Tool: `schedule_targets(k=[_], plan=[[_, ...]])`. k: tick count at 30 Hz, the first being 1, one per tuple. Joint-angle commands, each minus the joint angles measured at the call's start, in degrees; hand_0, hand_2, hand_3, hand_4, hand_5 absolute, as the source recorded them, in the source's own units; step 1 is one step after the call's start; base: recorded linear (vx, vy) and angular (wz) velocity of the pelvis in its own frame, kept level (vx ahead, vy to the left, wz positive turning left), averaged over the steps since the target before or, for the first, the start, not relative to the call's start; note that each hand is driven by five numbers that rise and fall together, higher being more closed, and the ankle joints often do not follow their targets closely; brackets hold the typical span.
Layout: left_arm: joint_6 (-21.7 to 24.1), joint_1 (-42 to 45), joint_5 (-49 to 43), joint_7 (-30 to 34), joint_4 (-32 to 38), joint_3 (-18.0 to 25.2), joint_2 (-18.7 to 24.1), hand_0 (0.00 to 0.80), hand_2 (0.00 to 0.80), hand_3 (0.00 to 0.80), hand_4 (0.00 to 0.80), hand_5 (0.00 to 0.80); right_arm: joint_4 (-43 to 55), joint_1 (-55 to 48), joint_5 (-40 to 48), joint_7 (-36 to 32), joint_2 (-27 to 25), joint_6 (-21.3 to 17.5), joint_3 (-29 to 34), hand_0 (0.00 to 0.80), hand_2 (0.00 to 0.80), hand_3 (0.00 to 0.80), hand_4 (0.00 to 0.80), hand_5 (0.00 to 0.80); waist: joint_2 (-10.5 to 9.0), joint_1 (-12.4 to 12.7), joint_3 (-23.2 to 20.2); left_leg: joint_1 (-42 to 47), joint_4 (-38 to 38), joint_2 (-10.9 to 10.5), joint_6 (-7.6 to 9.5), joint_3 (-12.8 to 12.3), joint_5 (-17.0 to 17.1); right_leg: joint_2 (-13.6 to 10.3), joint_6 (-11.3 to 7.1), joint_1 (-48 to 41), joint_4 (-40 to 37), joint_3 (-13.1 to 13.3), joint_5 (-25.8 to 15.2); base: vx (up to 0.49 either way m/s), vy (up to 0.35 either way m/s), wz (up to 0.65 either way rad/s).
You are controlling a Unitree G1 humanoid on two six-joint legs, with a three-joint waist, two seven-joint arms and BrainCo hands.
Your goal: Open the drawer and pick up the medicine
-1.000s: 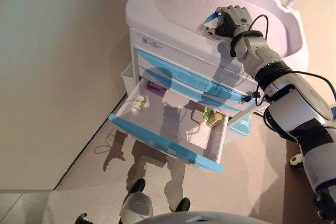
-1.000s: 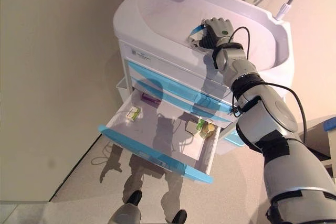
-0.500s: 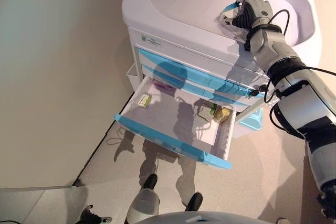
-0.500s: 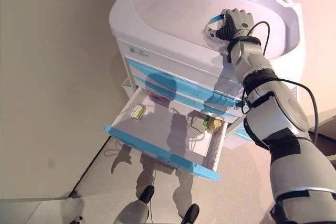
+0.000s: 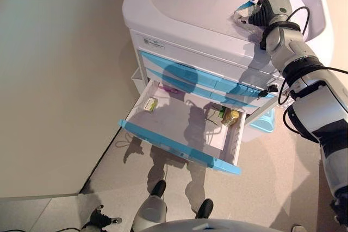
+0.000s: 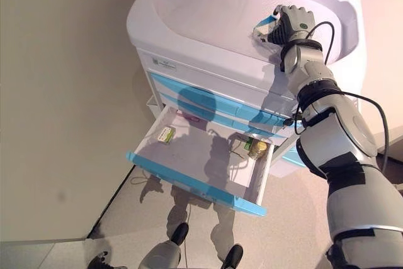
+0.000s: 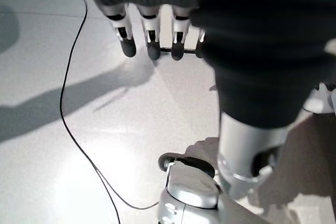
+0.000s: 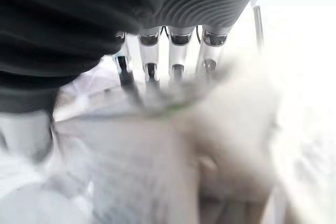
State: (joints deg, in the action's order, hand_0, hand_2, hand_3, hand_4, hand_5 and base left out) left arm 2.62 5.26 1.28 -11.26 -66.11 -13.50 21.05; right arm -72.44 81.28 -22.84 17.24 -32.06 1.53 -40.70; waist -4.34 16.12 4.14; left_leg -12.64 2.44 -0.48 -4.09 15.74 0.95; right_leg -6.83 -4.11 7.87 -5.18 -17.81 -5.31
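My right hand (image 5: 272, 8) rests over the top tray (image 5: 185, 4) of the white medicine cart, near its right rim, shut on a small white-and-blue medicine box (image 5: 244, 10) that sticks out past its fingers. Below, the cart's lowest blue-fronted drawer (image 5: 179, 148) stands pulled out. Inside it lie a green-and-white box (image 5: 150, 104), a purple pack (image 5: 169, 89) at the back and a yellow bottle (image 5: 230, 117) beside a green item at the right. My left hand (image 7: 149, 40) hangs over the floor, open, holding nothing.
Two shut blue-fronted drawers (image 5: 185, 77) sit above the open one. A wall runs close along the cart's left side. A white side bin (image 5: 137, 77) hangs on the cart's left, a light-blue one (image 5: 265, 119) on its right. Floor lies before the drawer.
My right hand has carried the box across the cart top toward the right rim. The camera has shifted a little. The drawer and its contents are as before.
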Motion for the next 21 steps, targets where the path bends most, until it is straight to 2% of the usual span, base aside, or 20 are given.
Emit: schedule_targets(k=[1, 12, 21], plan=[[0.06, -2.80, 1.25, -0.62, -2.58, -1.32, 0.43, 0.000, 0.000, 0.000, 0.000, 0.000, -3.81, 2.09, 0.36, 1.45, 0.88, 0.46, -2.06, 0.000, 0.000, 0.000, 0.000, 0.000, -0.35, -1.07, 1.14, 0.16, -3.62, -3.18, 2.61, -1.04, 2.83, -1.13, -4.76, -1.91, 1.70, 0.82, 0.66, 0.000, 0.000, 0.00], [-0.09, -2.78, 0.69, -0.58, -3.37, -0.80, 0.78, 0.000, 0.000, 0.000, 0.000, 0.000, -3.05, 1.80, 1.01, 1.04, 1.79, 0.11, -1.37, 0.000, 0.000, 0.000, 0.000, 0.000, -0.90, -1.30, 0.67, 0.79, -3.90, -3.16, 2.54, -0.87, 2.74, -1.13, -4.59, -2.48, 1.67, 0.51, 0.82, 0.000, 0.000, 0.00], [-0.60, -2.23, 0.44, -0.68, -4.77, 0.85, 0.83, 0.000, 0.000, 0.000, 0.000, 0.000, 1.61, -0.40, 5.11, 1.21, 1.81, -1.07, 1.31, 0.000, 0.000, 0.000, 0.000, 0.000, -1.05, -2.35, -0.05, 1.98, -4.20, -2.79, 2.61, -1.64, 2.41, -1.03, -4.45, -3.00, 1.84, 1.15, 0.95, -0.001, 0.002, -0.01]])
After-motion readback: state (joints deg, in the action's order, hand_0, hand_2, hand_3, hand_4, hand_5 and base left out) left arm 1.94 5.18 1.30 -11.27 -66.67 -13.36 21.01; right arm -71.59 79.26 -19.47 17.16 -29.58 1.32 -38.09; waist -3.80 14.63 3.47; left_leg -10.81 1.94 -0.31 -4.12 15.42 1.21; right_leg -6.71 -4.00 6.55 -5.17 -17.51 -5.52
